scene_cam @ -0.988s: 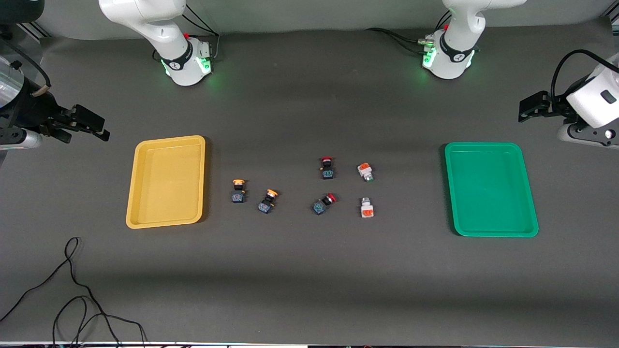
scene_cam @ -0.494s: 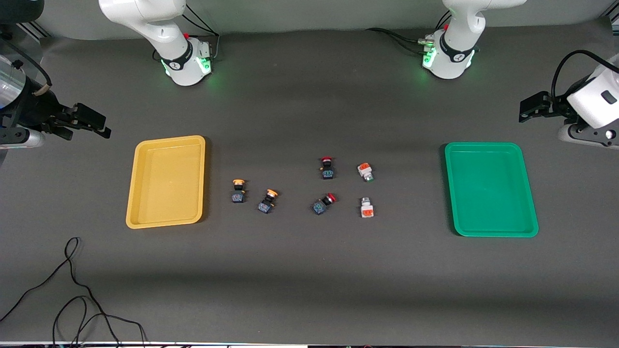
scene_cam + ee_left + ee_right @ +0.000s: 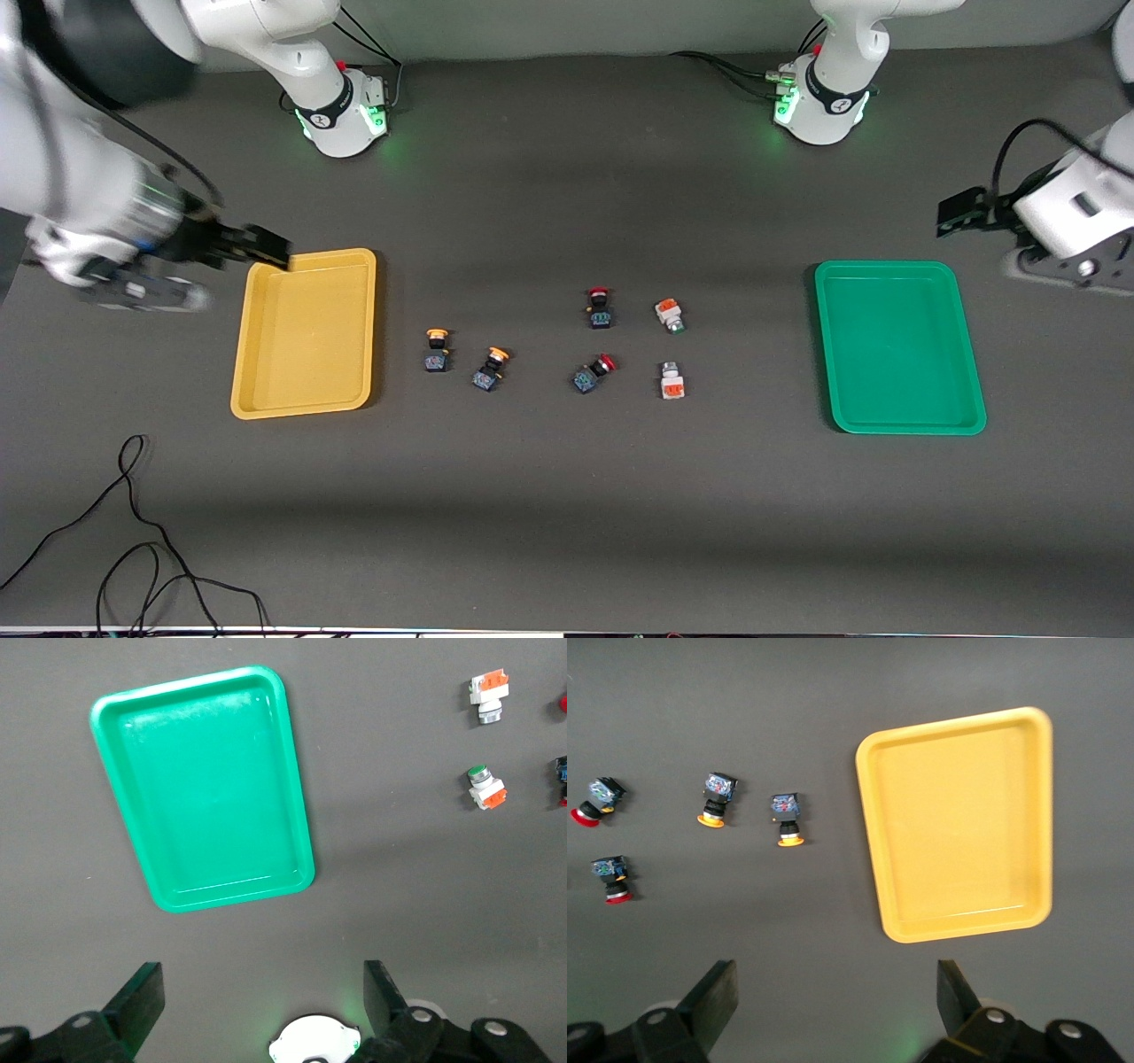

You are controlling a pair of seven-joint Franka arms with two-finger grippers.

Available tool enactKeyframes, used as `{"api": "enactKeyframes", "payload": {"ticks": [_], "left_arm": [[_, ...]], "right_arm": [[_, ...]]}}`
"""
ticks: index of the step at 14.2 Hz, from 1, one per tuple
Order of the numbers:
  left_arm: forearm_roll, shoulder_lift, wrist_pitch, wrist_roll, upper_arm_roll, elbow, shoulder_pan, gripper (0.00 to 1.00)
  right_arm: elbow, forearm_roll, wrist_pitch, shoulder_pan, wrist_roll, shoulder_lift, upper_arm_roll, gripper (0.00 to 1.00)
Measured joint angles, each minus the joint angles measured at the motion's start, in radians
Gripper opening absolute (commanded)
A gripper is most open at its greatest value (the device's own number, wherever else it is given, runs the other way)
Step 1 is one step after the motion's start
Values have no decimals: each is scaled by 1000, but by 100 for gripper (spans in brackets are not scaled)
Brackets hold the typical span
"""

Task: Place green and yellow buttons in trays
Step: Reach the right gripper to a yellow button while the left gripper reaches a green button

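The mustard yellow tray lies toward the right arm's end of the table and the green tray toward the left arm's end; both hold nothing. Between them lie two yellow-capped buttons and two white-and-orange buttons. My right gripper is open and empty over a corner of the yellow tray; its view shows the yellow-capped buttons. My left gripper is open and empty over bare table beside the green tray; its view shows the white-and-orange buttons.
Two red-capped dark switches lie between the yellow-capped pair and the white-and-orange pair. A loose black cable curls on the table near the front camera at the right arm's end. The arm bases stand along the table's edge.
My right arm has swung in toward the yellow tray, so its gripper is now over the tray's corner. My left gripper has shifted slightly toward the green tray.
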Motion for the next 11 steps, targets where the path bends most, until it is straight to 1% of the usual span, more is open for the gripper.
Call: {"api": "enactKeyframes", "payload": {"ticks": [2, 5, 8, 11], "left_arm": [[-7, 9, 68, -119, -15, -61, -73, 100], [-21, 29, 173, -408, -31, -118, -246, 100], [-74, 61, 273, -691, -35, -129, -396, 100], [-100, 77, 340, -833, -36, -128, -491, 100]], "right_arm": [[-5, 0, 62, 41, 62, 79, 1, 100], [-16, 0, 160, 79, 88, 201, 1, 100], [-33, 0, 272, 94, 88, 306, 2, 100], [-109, 0, 460, 118, 92, 368, 2, 100]]}}
